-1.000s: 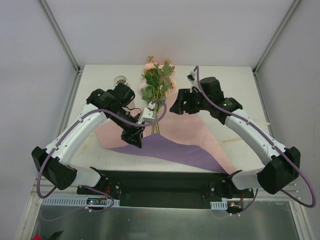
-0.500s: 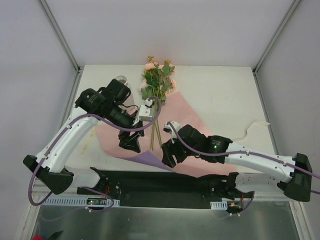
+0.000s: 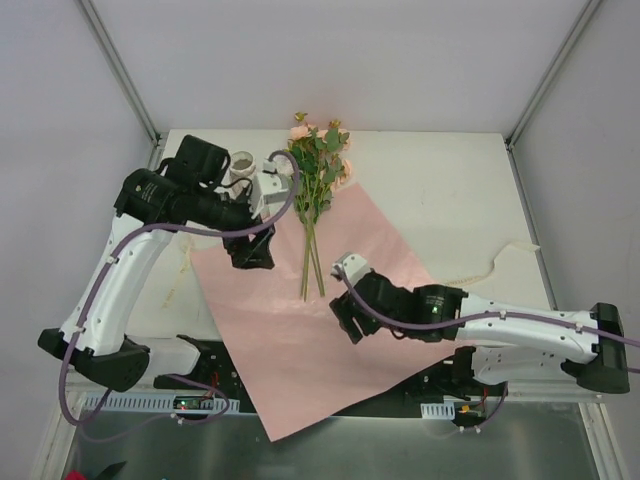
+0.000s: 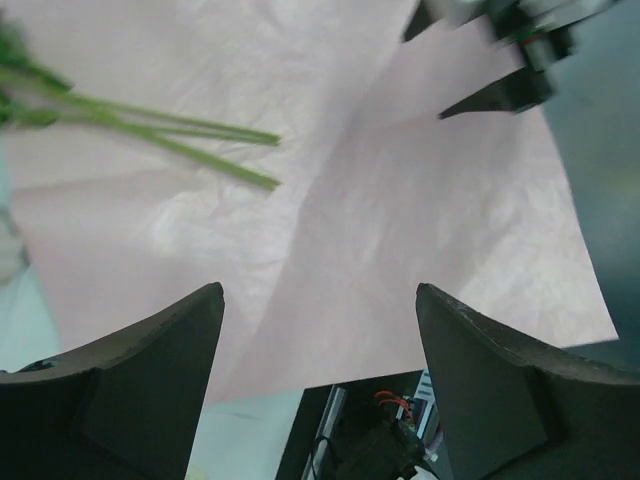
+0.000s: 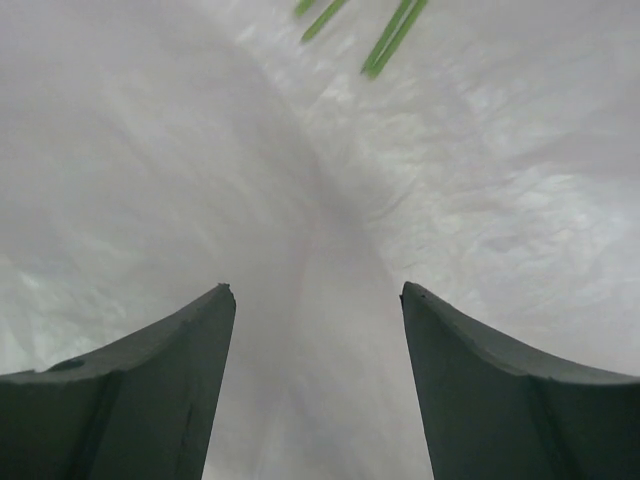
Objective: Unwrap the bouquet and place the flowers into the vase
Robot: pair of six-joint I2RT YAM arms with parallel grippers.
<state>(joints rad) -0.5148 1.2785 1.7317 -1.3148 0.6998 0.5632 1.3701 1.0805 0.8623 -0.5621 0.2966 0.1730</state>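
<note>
The flowers [image 3: 316, 165], peach-pink roses with green leaves, lie loose on the flat pink wrapping paper [image 3: 300, 360], their stems [image 3: 311, 262] pointing toward the near edge. Stem ends show in the left wrist view [image 4: 170, 140] and the right wrist view [image 5: 385, 35]. The small white vase [image 3: 240, 164] stands at the back left, partly hidden by my left arm. My left gripper [image 3: 251, 254] [image 4: 318, 292] hovers open over the paper's left edge, holding nothing. My right gripper [image 3: 346, 318] [image 5: 317, 290] is open low over the paper, just below the stem ends.
A cream ribbon [image 3: 505, 258] lies on the table at the right, and another pale strip [image 3: 180, 278] lies left of the paper. The paper's near corner overhangs the black base rail [image 3: 330, 385]. Frame posts stand at the back corners.
The paper, earlier folded with its purple side up, now lies spread flat and pink. My left gripper opened and drew back left. My right arm swung from beside the flowers to the near side.
</note>
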